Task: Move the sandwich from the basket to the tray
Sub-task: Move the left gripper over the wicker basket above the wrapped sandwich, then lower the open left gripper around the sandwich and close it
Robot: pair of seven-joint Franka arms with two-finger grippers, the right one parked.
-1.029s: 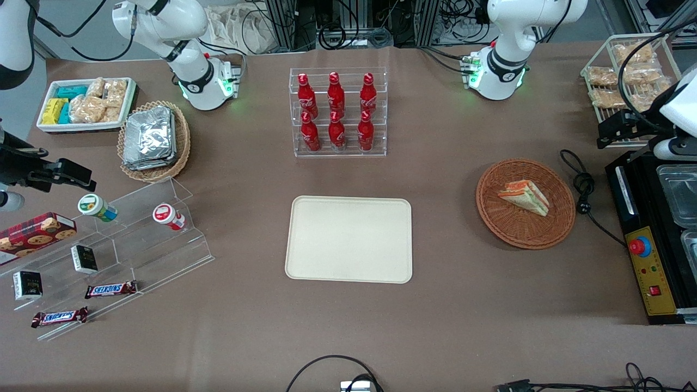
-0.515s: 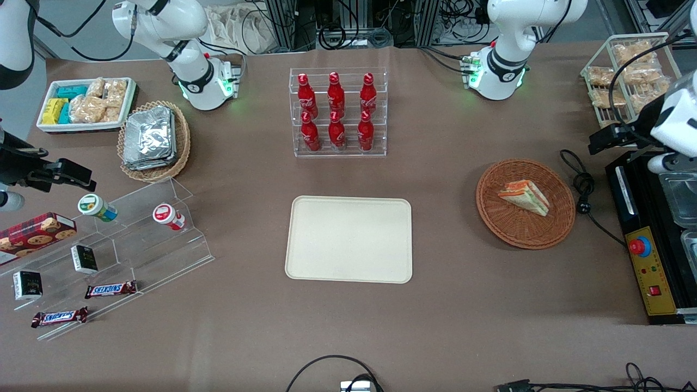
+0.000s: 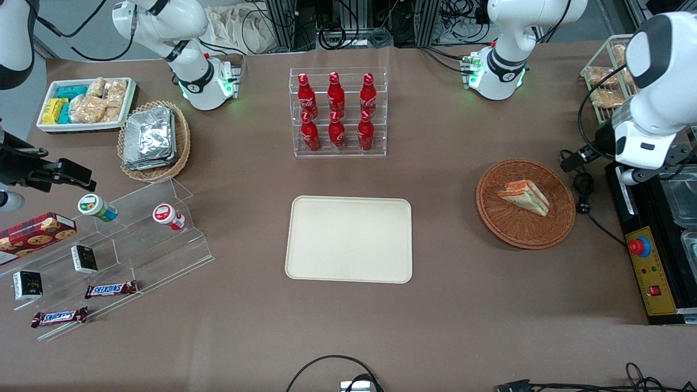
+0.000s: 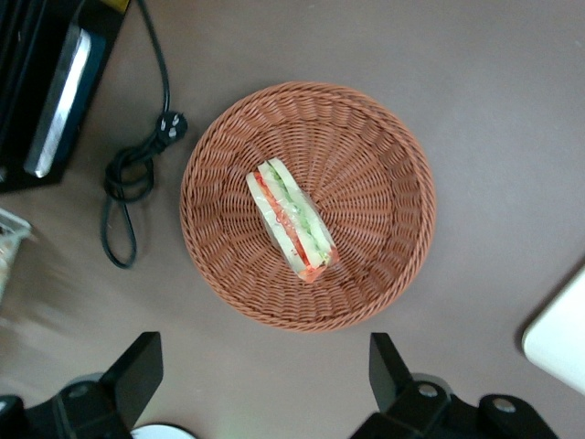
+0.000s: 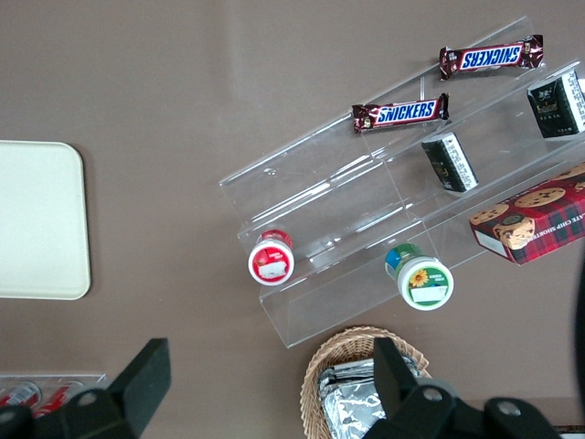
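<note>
We see the sandwich (image 4: 292, 220) lying in the round basket (image 4: 384, 165), our gripper (image 4: 265, 384) hanging above the basket's edge, jaws wide apart and empty, the cream tray (image 3: 348, 239) sitting bare on the brown surface (image 3: 446, 305) toward the parked arm's end.

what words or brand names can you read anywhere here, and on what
"SNICKERS": chocolate bar on the clear acrylic stand.
"SNICKERS": second chocolate bar on the same stand.
Red bottles: white script logo, too small to read.
Small dark boxes, cookie box, lidded cups: print unreadable.
Sandwich, basket, tray: no text.
Hand: open, above the basket, unmarked.
</note>
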